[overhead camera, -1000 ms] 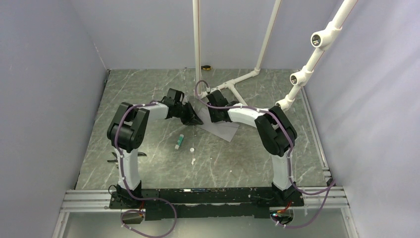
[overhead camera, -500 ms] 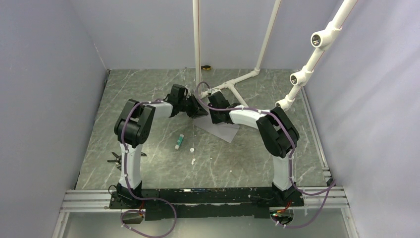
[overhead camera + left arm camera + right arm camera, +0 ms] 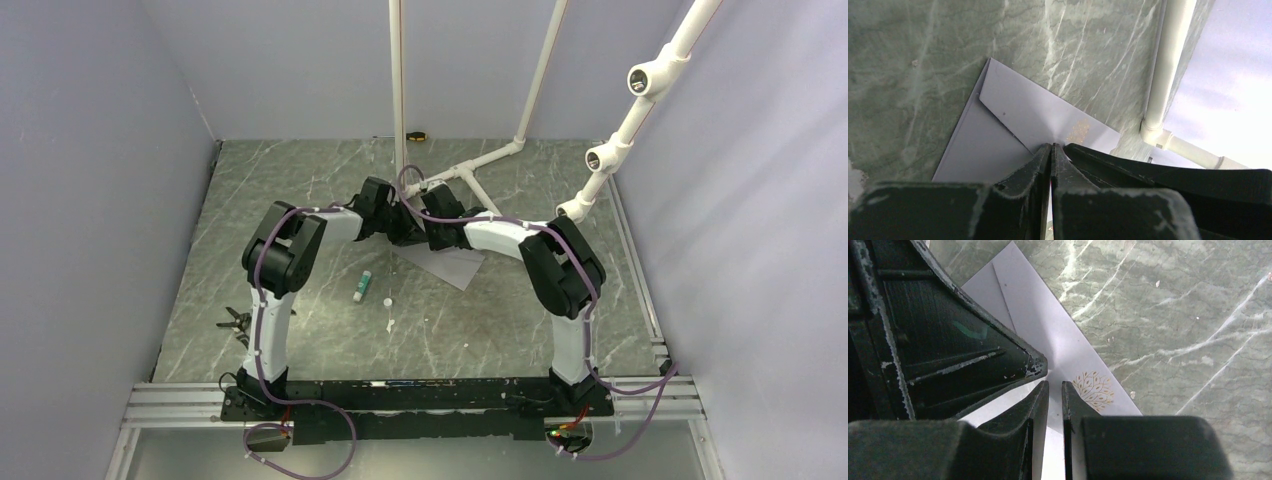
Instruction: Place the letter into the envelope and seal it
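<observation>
Left fingers (image 3: 1040,161): clenching shut over the flap tip of envelope (image 3: 1013,107).
Right fingers (image 3: 1040,396): sitting a slit apart; grasp, cannot tell.
Envelope: lying flat on counter (image 3: 923,50), with pipe (image 3: 1163,75) at 1 o'clock.

My left arm (image 3: 262,340) and right arm (image 3: 570,342) are white tubes between chunky black joints. Purple cables (image 3: 353,432) run along them under pale ties. Both are bolted to a black base rail (image 3: 420,395). My left gripper (image 3: 1050,146) and right gripper (image 3: 1054,385) are black wedges, their edges scuffed pale.

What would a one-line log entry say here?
left gripper: shut, at envelope flap tip | right gripper: beside it | letter: unseen
</observation>
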Robot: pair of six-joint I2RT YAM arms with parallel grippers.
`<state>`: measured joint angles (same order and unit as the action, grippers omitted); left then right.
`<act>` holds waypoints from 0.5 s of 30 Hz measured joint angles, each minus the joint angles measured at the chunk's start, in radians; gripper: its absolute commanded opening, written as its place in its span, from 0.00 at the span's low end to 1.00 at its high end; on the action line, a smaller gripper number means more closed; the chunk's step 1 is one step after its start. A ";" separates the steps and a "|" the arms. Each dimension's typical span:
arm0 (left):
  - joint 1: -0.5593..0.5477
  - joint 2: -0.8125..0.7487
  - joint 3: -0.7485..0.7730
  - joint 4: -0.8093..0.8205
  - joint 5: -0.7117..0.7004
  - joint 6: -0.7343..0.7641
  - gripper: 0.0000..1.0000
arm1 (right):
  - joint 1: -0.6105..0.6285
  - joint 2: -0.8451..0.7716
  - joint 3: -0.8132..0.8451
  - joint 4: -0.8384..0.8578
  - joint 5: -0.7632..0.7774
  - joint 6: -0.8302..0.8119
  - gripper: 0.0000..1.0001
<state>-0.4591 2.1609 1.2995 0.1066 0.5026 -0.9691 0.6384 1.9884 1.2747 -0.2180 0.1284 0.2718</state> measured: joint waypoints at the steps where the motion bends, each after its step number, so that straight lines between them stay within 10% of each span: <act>1: 0.000 0.001 0.003 -0.007 -0.002 -0.002 0.10 | 0.000 -0.001 -0.001 -0.002 0.000 0.000 0.19; 15: -0.002 0.004 0.036 -0.090 -0.022 -0.039 0.07 | 0.008 -0.091 -0.096 -0.085 0.001 0.001 0.18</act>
<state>-0.4606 2.1651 1.3357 0.0170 0.4805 -1.0084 0.6460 1.8973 1.1786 -0.3031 0.1295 0.2729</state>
